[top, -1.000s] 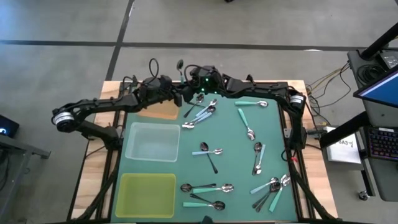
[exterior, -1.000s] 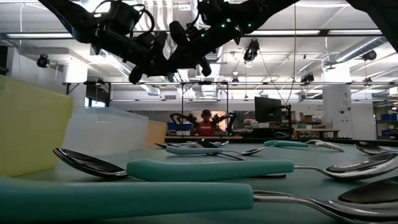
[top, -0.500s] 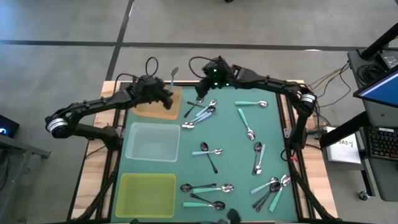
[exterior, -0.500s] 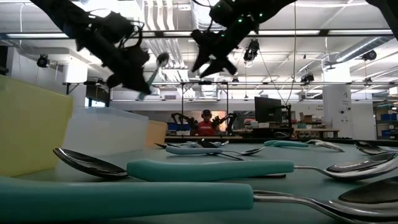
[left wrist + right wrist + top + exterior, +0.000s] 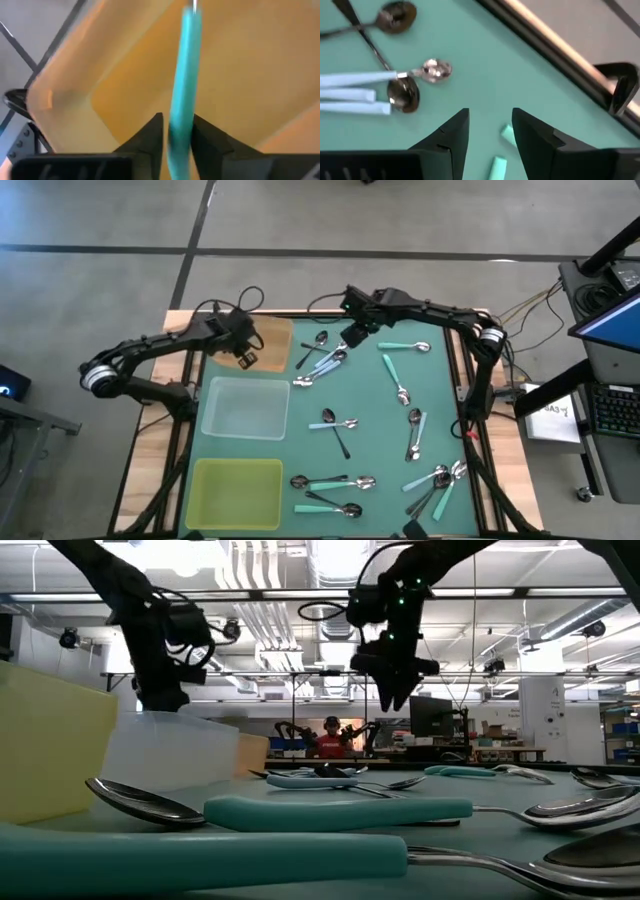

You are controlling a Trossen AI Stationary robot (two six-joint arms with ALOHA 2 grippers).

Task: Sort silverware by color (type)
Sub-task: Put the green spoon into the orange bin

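My left gripper [image 5: 247,354] hangs over the orange tray [image 5: 275,340] at the table's far left, shut on a mint-teal-handled spoon [image 5: 183,85]. My right gripper [image 5: 355,333] is open and empty above the green mat's far edge, beside a cluster of pale-blue and black spoons [image 5: 325,361]. In the right wrist view its fingers [image 5: 452,135] stand apart over bare mat, with pale-blue handles [image 5: 355,80] off to one side. Several more spoons lie flat on the mat, such as the teal one [image 5: 403,346] and the group [image 5: 436,485]. My left gripper [image 5: 177,135] pinches the teal handle [image 5: 179,120] between its two fingers, which lie across it. It comes from above, pointing down into the orange tray [image 5: 250,75]. The spoon runs on from the fingers toward the tray floor, metal neck [image 5: 194,5] farthest. Whether it touches the tray, I cannot tell.
A clear tray [image 5: 245,408] and a yellow tray [image 5: 237,492] sit in a row nearer than the orange one along the mat's left side. Spoons are scattered over the mat's middle, right and near parts. In the low view a person [image 5: 330,740] stands far behind the table.
Both grippers were close together at the far middle edge with the spoon between them. My left gripper carried the spoon toward the table's left and down over the orange tray, tipping it bowl-downward. My right gripper drew away toward the right and came down toward the mat.
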